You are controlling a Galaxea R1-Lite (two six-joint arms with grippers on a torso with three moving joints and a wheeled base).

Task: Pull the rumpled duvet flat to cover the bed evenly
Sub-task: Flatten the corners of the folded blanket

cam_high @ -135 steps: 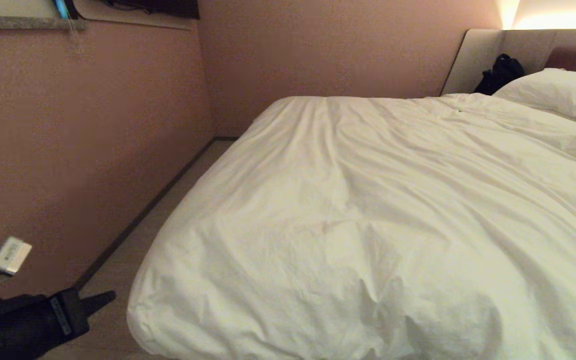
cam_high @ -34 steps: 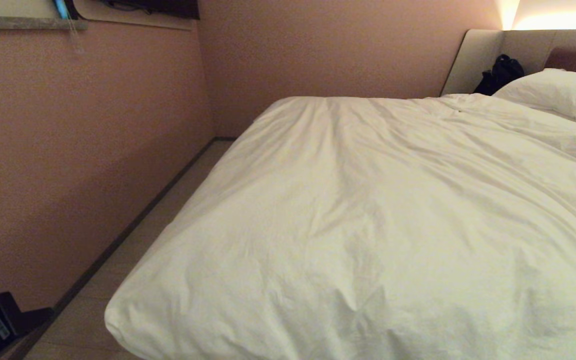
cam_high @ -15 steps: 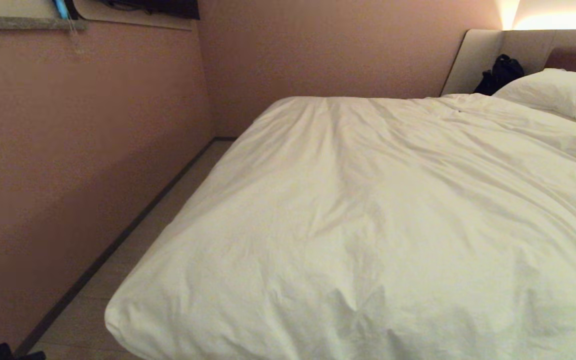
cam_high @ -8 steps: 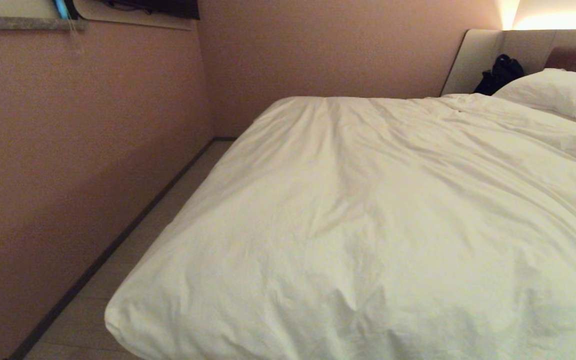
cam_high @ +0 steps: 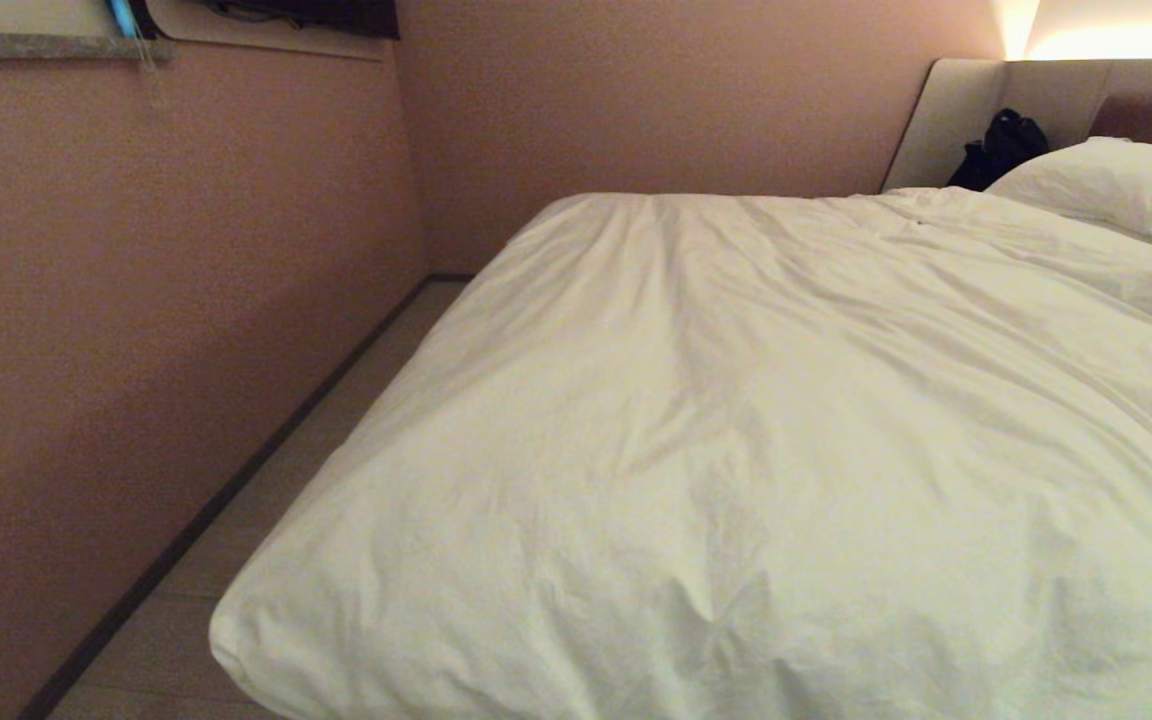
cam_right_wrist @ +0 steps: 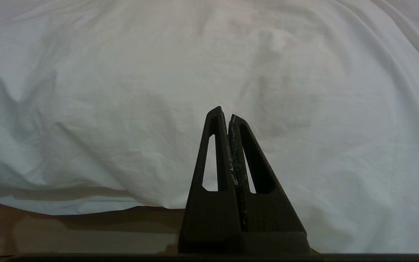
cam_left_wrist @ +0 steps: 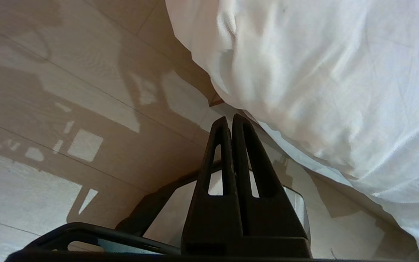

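The puffy white duvet (cam_high: 756, 440) lies spread over the bed, creased, its near left corner (cam_high: 236, 640) hanging over the bed's edge. Of the bed only the padded headboard (cam_high: 946, 120) shows, at the far right. Neither arm appears in the head view. My left gripper (cam_left_wrist: 230, 118) is shut and empty, low over the floor beside the overhanging duvet (cam_left_wrist: 322, 80). My right gripper (cam_right_wrist: 224, 112) is also shut and empty, pointing at the duvet's (cam_right_wrist: 122, 91) hanging side without holding it.
A pink wall (cam_high: 136, 330) runs along the left, leaving a narrow strip of floor (cam_high: 336, 400) beside the bed. A white pillow (cam_high: 1116, 185) and a dark bag (cam_high: 1001, 145) sit at the headboard. A shelf edge (cam_high: 36, 45) juts out high on the wall.
The last dark bit of my left arm has dropped out of the head view at the lower left. The duvet lies unchanged.
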